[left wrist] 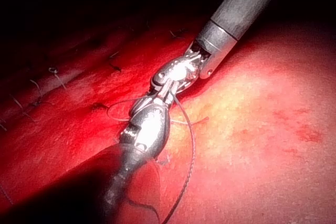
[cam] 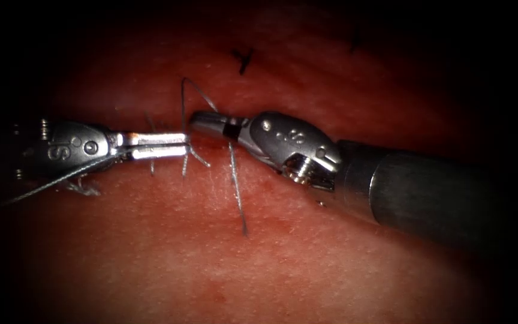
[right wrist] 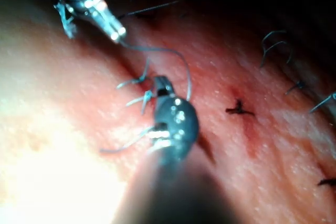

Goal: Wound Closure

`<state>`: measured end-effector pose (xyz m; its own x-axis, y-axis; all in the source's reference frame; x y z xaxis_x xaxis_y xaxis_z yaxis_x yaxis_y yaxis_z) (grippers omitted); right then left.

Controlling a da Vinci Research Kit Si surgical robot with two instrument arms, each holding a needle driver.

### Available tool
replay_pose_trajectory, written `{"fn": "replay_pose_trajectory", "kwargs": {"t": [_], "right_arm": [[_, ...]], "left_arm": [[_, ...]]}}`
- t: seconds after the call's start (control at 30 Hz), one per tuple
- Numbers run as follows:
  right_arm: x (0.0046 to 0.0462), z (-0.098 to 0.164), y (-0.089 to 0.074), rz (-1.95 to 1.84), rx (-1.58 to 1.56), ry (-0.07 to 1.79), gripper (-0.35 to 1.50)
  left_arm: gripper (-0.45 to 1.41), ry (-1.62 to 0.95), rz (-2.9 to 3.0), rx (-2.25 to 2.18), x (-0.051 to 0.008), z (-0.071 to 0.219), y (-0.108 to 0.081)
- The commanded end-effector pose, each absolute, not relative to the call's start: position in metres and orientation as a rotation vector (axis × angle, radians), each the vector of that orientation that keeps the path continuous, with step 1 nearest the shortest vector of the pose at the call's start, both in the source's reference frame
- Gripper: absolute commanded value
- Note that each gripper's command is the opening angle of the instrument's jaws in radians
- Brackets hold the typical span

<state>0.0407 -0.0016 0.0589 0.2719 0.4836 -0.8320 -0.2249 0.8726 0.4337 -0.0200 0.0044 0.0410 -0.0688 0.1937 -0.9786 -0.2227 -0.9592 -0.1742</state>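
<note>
Tissue [cam: 223,264] — thread [cam: 182,102] in left gripper [cam: 184,146].

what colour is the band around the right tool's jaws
Black, a narrow band on the silver right tool, clearest in the endoscope view.

Dark knotted stitch [cam: 244,59] sitting up at twelve o'clock, ends splayed, and a second dark stitch [cam: 355,39], fainter, out at one o'clock, well apart.

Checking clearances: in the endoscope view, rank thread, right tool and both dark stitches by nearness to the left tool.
1. thread, in left tool jaws
2. right tool, just right
3. nearer dark stitch, above
4. farther dark stitch, upper right
</note>
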Motion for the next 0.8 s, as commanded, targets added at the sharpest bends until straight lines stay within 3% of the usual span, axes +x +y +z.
{"fn": "replay_pose_trajectory", "kwargs": {"t": [0.03, 0.47, 0.8], "right_arm": [[0.042, 0.0596, -0.0008, 0.483, 0.252, 1.218, -0.35], [0.046, 0.0623, 0.002, 0.564, 0.366, 1.406, -0.35], [0.0441, 0.0619, 0.0032, 0.597, 0.451, 1.669, -0.35]], "left_arm": [[-0.45, 0.019, 2.095, -1.934, -0.0209, 0.0415, 0.0047], [-0.45, -0.123, 1.997, -1.847, -0.0214, 0.0418, 0.0034], [-0.45, -0.167, 1.919, -1.504, -0.0196, 0.0449, 0.0034]]}}
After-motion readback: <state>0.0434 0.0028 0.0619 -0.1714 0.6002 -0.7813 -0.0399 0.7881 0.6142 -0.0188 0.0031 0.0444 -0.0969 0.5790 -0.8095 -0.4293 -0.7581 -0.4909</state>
